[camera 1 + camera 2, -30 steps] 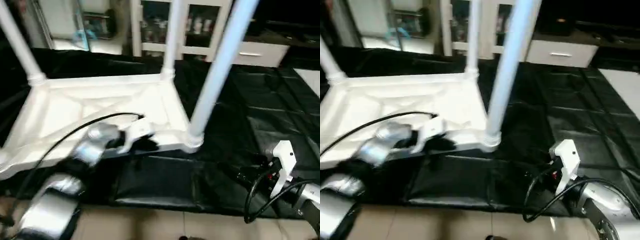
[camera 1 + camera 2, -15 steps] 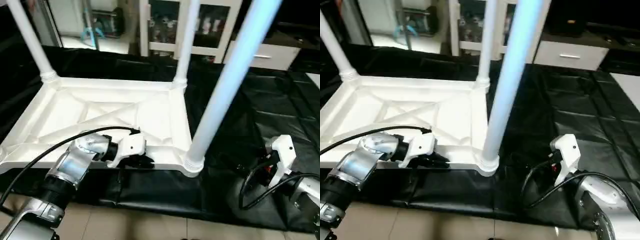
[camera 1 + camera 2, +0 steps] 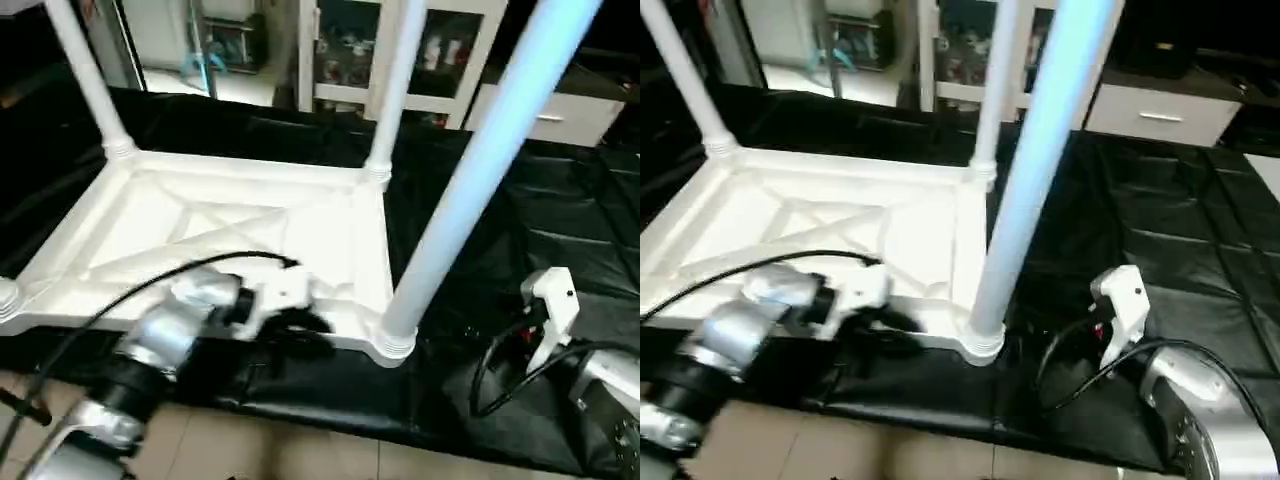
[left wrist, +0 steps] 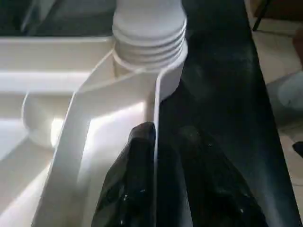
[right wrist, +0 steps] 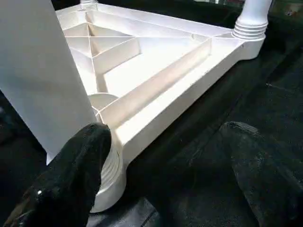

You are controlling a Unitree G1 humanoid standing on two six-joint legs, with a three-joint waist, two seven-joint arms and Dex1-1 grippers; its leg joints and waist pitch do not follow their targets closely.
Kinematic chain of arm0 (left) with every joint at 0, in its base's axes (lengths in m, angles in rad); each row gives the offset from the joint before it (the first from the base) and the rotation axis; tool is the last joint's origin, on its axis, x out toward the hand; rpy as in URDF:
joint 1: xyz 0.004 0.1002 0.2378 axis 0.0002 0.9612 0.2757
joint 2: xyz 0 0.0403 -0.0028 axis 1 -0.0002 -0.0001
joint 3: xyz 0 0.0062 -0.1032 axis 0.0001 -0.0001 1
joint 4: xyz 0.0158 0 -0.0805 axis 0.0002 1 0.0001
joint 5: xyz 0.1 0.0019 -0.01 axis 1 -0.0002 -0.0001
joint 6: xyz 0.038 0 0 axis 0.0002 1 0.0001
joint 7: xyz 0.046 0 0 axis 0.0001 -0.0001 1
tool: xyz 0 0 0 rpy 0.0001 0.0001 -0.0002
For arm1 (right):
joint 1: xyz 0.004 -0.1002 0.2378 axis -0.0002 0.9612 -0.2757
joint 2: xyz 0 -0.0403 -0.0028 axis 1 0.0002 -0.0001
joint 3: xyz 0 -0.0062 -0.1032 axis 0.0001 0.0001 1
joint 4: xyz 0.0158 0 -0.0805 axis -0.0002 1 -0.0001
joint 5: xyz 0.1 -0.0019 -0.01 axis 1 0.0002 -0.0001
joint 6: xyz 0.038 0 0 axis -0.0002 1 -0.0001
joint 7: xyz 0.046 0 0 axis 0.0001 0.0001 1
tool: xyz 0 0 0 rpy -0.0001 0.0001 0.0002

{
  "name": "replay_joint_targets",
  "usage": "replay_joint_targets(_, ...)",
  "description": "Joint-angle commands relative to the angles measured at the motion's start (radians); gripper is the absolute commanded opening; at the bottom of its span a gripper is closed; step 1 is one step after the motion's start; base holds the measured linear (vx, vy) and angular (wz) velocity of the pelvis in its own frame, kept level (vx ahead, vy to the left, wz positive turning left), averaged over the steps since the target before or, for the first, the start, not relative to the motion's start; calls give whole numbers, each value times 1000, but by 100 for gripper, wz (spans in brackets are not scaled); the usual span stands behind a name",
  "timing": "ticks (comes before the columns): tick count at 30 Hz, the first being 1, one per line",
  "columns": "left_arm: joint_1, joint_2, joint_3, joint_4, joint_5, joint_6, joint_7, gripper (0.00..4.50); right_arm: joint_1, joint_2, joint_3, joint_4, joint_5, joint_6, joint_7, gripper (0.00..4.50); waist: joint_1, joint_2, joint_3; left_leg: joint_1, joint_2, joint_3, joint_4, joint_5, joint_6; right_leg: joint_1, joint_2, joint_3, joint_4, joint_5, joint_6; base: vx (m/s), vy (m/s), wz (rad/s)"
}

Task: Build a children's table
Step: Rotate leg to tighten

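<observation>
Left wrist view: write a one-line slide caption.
Left gripper straddles the upturned tabletop's rim, just below a leg's threaded end in its corner socket.

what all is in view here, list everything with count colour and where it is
tabletop: one, white, upside down on the black sheet, ribbed underside up
legs: three seen standing, white, in corner sockets; near-left socket cut off at the frame edge
black sheet: one, black, spread under the table
cabinet: one, white with glass doors, behind
drawer unit: one, white, back right
floor: beige, near edge
left tool: black fingers astride the tabletop's near rim
right tool: black fingers wide apart, beside the near-right leg
</observation>
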Motion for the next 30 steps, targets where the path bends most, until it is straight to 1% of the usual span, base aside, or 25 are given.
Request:
replay_joint_targets(1,-22,-15,-10,9,-10,-4,17,104,-7,-3,-1,-3,-4,-11,-1,407,0,-4,-51,3,41,-12,-80,-289,36,44,-42,45,-62,-347,-182,0,0,0)
replay_joint_targets(3,-37,-35,-11,30,-6,-16,43,139,-4,-3,2,-7,-4,-12,1,407,-1,-3,-52,0,40,-14,-79,-287,36,46,-43,45,-61,-347,-179,0,0,0)
replay_joint_targets(4,-40,-36,-13,34,-1,-18,50,139,-4,-3,2,-8,-4,-12,1,407,-2,-4,-53,1,39,-13,-78,-286,39,45,-42,45,-62,-341,-178,0,0,0)
replay_joint_targets(5,-40,-34,-16,34,0,-17,46,142,-3,-4,3,-9,-5,-12,2,407,-2,-5,-53,-1,39,-14,-78,-282,41,47,-42,45,-60,-338,-177,0,0,0)
replay_joint_targets(6,-42,-31,-20,41,8,-32,47,151,0,-5,4,-14,-2,-9,6,407,-4,-2,-54,-2,39,-14,-79,-275,43,49,-42,45,-61,-331,-177,0,0,0)
replay_joint_targets(8,-43,-31,-20,45,12,-44,50,178,2,-6,5,-17,-1,-7,9,407,-5,-3,-54,-1,39,-14,-78,-275,47,48,-41,44,-61,-332,-177,0,0,0)
replay_joint_targets(9,-42,-15,-33,43,21,-45,30,178,12,-17,3,-22,-1,-9,20,407,-4,0,-55,-1,39,-14,-77,-266,49,48,-41,44,-59,-319,-181,0,0,0)
replay_joint_targets(12,-36,9,-50,41,32,-40,5,178,17,-26,-4,-16,-3,-14,24,407,-4,1,-55,1,40,-14,-78,-266,49,47,-39,45,-56,-302,-188,0,0,0)
replay_joint_targets(13,-33,14,-53,40,30,-35,0,178,16,-27,-7,-14,-2,-14,24,407,-5,4,-55,2,41,-14,-78,-269,47,47,-39,44,-55,-296,-193,0,0,0)
replay_joint_targets(15,-28,24,-60,36,27,-28,-12,178,16,-27,-9,-14,-1,-12,24,407,-5,2,-54,2,40,-13,-78,-280,44,47,-39,45,-57,-302,-196,0,0,0)
replay_joint_targets(16,-22,34,-68,28,23,-14,-31,178,18,-27,-9,-16,-1,-12,24,407,-4,3,-54,2,40,-14,-79,-282,42,47,-40,45,-56,-307,-196,0,0,0)
replay_joint_targets(18,-21,34,-66,32,27,-21,-18,178,20,-27,-8,-19,0,-9,25,407,-4,4,-54,3,41,-14,-79,-283,40,47,-41,45,-56,-305,-198,0,0,0)
replay_joint_targets(20,-25,28,-64,51,37,-44,8,178,22,-27,-6,-23,5,-5,30,407,-5,1,-54,3,41,-13,-79,-290,39,47,-40,45,-57,-307,-200,0,0,0)
replay_joint_targets(21,-27,25,-63,60,40,-54,18,178,23,-28,-5,-24,8,-3,32,407,-4,3,-54,3,41,-14,-78,-293,39,47,-40,44,-57,-311,-198,0,0,0)
replay_joint_targets(23,-33,14,-60,83,42,-67,37,178,31,-34,3,-33,14,2,46,407,-3,1,-54,3,40,-13,-77,-287,43,47,-41,45,-59,-313,-192,0,0,0)
replay_joint_targets(26,-43,-1,-59,109,43,-87,61,178,59,-64,20,-62,42,32,102,407,0,0,-54,3,41,-14,-77,-287,49,49,-41,45,-59,-306,-193,0,0,0)
replay_joint_targets(27,-45,-3,-59,113,43,-89,63,178,70,-78,25,-73,47,40,122,407,0,0,-54,0,41,-15,-78,-285,52,51,-40,44,-58,-309,-191,0,0,0)
replay_joint_targets(29,-49,-6,-61,122,41,-90,64,178,93,-107,34,-93,48,48,156,407,2,0,-52,2,43,-14,-78,-295,54,49,-43,45,-61,-326,-187,0,0,0)
replay_joint_targets(30,-50,-7,-62,124,41,-91,63,178,93,-110,33,-92,48,47,159,407,3,-1,-52,1,42,-15,-78,-300,52,50,-43,44,-62,-344,-180,0,0,0)
